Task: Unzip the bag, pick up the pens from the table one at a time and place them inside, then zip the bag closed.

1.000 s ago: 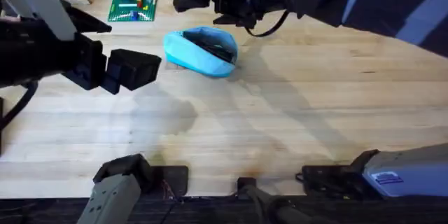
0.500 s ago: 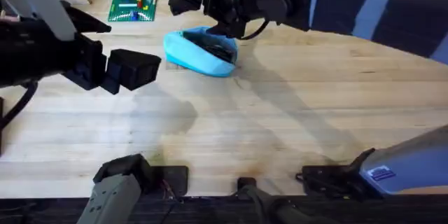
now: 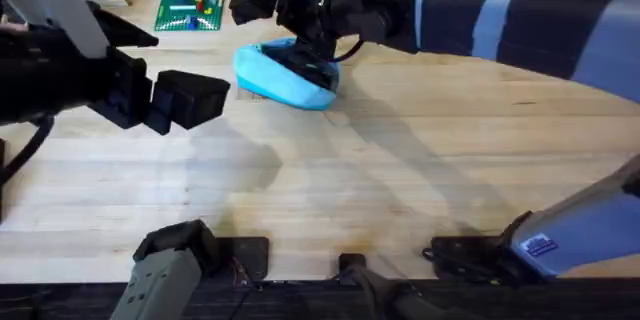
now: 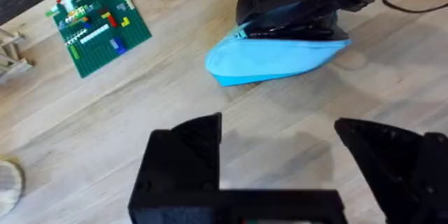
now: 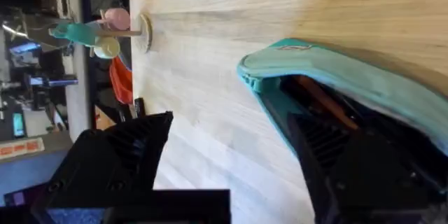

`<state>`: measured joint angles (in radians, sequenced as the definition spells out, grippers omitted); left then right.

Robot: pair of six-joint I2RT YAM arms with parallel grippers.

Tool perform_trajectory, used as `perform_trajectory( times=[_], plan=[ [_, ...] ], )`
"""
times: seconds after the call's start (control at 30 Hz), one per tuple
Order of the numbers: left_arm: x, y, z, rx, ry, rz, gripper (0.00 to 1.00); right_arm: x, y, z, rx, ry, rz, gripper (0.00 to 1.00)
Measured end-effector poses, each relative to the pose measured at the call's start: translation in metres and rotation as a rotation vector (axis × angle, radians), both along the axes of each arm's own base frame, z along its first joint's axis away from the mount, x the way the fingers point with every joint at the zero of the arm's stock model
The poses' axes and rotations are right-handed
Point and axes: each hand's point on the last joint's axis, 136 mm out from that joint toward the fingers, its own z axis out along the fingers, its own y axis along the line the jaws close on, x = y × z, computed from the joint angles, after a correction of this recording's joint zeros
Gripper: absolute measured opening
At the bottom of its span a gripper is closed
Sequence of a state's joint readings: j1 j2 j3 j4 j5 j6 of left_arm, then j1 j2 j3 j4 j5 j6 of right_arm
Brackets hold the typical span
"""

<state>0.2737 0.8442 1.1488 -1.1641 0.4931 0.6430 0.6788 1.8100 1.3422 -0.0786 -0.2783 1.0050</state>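
Item one — the bag (image 3: 285, 75): light blue pouch, upper centre of my overhead frame, lying on the table (image 3: 400, 180), zipper open and dark lining exposed.

Item two — right gripper (image 3: 300, 30): reaching across to the bag's open mouth. My right wrist view adds what overhead hides: one black finger (image 5: 350, 168) is above the opening, the other finger (image 5: 112, 161) is outside over bare wood, so the jaws stand apart. A thin reddish-brown stick lies inside against the lining; I cannot tell what it is.

Item three — left gripper (image 4: 308, 161): fingers spread wide, holding nothing, at the left of the overhead frame, well apart from the bag.

Item four — green brick baseplate (image 3: 190, 5): upper left overhead; my left wrist view shows its coloured bricks more clearly.
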Motion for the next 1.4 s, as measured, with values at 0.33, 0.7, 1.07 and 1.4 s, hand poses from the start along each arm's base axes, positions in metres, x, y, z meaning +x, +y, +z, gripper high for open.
perform_trajectory(
  times=[0.33,0.7,1.07,1.4],
  plan=[
    [-0.001,0.0,-0.001,-0.001,0.004,0.0,0.995,0.007,0.009,-0.032,0.0,0.055,-0.022,0.997],
    [-0.001,0.0,-0.001,-0.001,0.003,0.0,0.995,0.004,0.029,-0.031,0.037,0.024,-0.002,0.997],
    [-0.001,0.0,-0.001,-0.001,0.004,0.0,0.995,0.01,0.033,-0.034,0.041,0.002,-0.017,0.997],
    [-0.001,0.0,-0.001,-0.001,0.004,0.0,0.995,0.015,0.03,-0.033,0.041,-0.001,-0.055,0.997]
  ],
)
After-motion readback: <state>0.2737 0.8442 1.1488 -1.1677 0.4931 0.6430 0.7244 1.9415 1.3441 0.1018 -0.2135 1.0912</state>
